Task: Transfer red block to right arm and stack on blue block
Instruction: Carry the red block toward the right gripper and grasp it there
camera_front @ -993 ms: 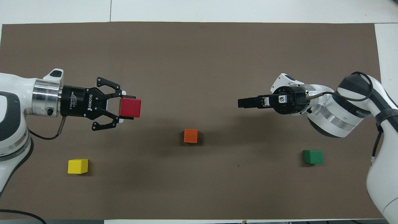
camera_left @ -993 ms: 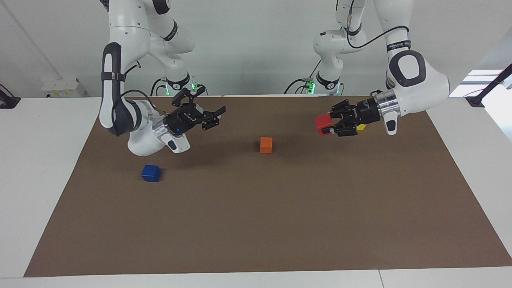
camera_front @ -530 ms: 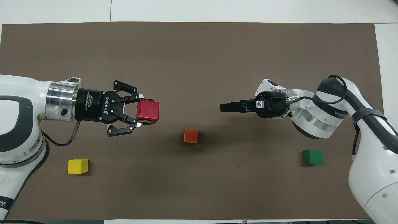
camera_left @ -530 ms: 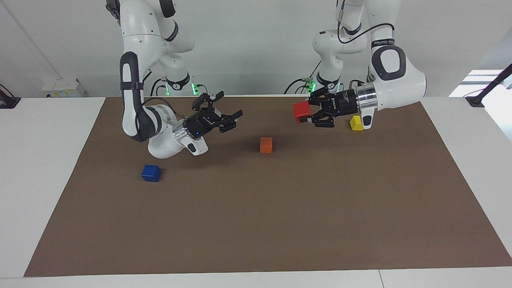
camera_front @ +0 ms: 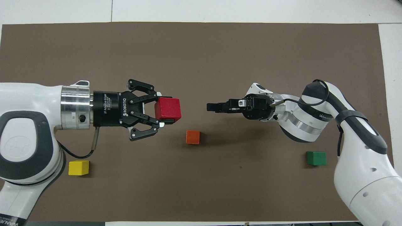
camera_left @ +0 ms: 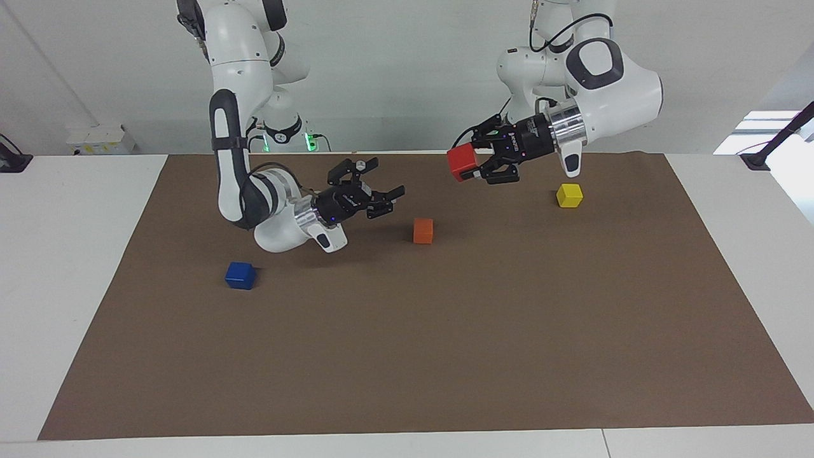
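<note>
The left pincer (camera_left: 472, 166) is clamped on the red block (camera_left: 462, 161) and holds it in the air above the brown mat (camera_left: 445, 356) on the tabletop, over a spot near the orange block (camera_left: 423, 230). The right pincer (camera_left: 381, 191) faces it with a gap between them, its fingers spread wide and holding nothing. The blue block (camera_left: 240, 275) sits on the mat below the right arm (camera_left: 267, 203), apart from its pincer.
</note>
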Controlling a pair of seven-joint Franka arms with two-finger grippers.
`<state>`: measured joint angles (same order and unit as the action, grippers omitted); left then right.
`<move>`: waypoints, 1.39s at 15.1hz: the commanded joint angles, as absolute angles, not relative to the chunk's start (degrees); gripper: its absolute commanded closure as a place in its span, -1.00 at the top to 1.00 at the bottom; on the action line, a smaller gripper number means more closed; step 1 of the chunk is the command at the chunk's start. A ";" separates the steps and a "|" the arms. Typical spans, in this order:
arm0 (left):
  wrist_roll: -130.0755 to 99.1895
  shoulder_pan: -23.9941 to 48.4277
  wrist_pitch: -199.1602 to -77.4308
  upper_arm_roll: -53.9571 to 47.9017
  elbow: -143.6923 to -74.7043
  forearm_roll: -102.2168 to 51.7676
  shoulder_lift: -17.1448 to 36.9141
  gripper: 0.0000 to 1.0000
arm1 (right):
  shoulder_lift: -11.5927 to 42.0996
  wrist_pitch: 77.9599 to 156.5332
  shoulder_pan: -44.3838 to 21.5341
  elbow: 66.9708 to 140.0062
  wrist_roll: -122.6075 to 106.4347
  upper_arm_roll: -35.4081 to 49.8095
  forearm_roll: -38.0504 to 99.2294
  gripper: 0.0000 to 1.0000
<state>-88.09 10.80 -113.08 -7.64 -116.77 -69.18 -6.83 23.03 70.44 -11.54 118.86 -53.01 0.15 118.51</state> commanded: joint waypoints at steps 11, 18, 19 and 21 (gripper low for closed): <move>-80.16 20.48 -127.36 -7.56 -119.71 -70.31 -7.21 -1.00 | 24.26 81.03 -18.45 115.93 -56.07 0.18 125.33 1.00; -80.07 19.60 -127.27 -7.56 -119.97 -70.49 -5.71 -1.00 | 24.52 81.83 -18.46 115.66 -56.60 0.09 125.33 1.00; -79.98 19.51 -127.35 -7.56 -119.71 -70.49 -5.28 -1.00 | 24.52 82.09 -18.46 115.49 -56.51 0.09 125.33 1.00; -78.58 19.25 -128.14 -7.56 -119.44 -71.27 -4.92 -1.00 | 24.61 82.35 -18.46 114.96 -56.60 0.09 124.98 1.00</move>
<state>-80.84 19.68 -126.93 -7.44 -119.53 -69.23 -5.20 23.78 81.48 -18.36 116.32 -55.16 -0.01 124.19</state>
